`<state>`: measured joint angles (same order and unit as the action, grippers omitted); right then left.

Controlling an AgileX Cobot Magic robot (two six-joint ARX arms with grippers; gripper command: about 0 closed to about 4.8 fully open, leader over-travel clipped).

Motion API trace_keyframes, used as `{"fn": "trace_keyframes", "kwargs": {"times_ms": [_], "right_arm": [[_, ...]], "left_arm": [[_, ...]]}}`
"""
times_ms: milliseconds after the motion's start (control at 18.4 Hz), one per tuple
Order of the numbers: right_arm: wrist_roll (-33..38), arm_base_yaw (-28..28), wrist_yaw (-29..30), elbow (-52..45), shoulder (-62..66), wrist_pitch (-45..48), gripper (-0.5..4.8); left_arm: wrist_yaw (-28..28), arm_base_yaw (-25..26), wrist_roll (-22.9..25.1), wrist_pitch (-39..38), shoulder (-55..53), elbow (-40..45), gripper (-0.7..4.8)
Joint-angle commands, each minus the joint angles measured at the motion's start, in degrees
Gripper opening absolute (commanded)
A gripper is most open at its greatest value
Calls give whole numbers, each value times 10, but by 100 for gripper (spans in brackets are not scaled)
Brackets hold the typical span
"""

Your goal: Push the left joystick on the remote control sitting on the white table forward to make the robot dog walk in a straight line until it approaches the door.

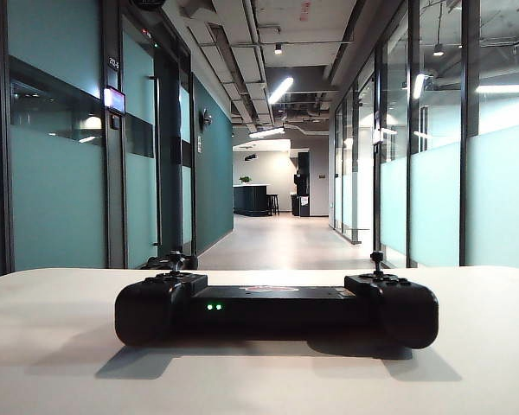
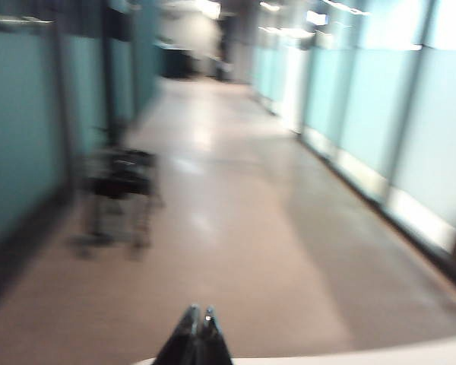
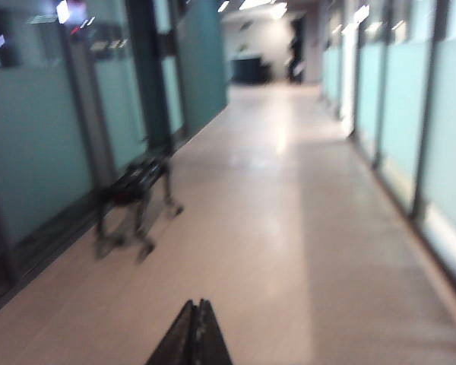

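The black remote control (image 1: 277,307) lies across the white table (image 1: 60,354), green lights lit on its middle bar. Its left joystick (image 1: 175,258) stands upright and untouched; the matching right stick (image 1: 377,258) too. No arm shows in the exterior view. The robot dog (image 3: 135,190) stands on the corridor floor by the left glass wall, blurred, also in the left wrist view (image 2: 120,181). My left gripper (image 2: 200,312) is shut and holds nothing, above the table's far edge (image 2: 380,354). My right gripper (image 3: 195,305) is shut and holds nothing, pointing down the corridor. Which door is meant is unclear.
A long corridor (image 1: 281,238) runs straight ahead between teal glass walls. Dark door frames (image 1: 169,147) line the left wall. A dark counter (image 1: 251,199) stands at the far end. Both wrist views are motion-blurred.
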<state>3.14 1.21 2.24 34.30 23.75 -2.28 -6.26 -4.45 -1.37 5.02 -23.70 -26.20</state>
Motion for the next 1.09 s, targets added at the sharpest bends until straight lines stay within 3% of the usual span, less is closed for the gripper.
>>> {"fn": "trace_keyframes", "kwargs": {"times_ms": [54,326,543,869,1086], "right_arm": [[-1,31,-8,81,61,-104,-6],[50,112,-46,193,172,-252,-6],[112,183,-47,240,248,-323,-6],[180,265,-30,259,333,-405,-6],[196,296,-6,259,386,-453,-6]], "left_arm": [[-83,-9,-29,-30,-83,-80,-5],[-64,-91,-37,-210,-210,-246,-5],[-87,-154,-36,-305,-287,-326,-5],[-166,-209,-33,-352,-354,-345,-5],[-184,-226,-25,-377,-395,-345,-5]]}}
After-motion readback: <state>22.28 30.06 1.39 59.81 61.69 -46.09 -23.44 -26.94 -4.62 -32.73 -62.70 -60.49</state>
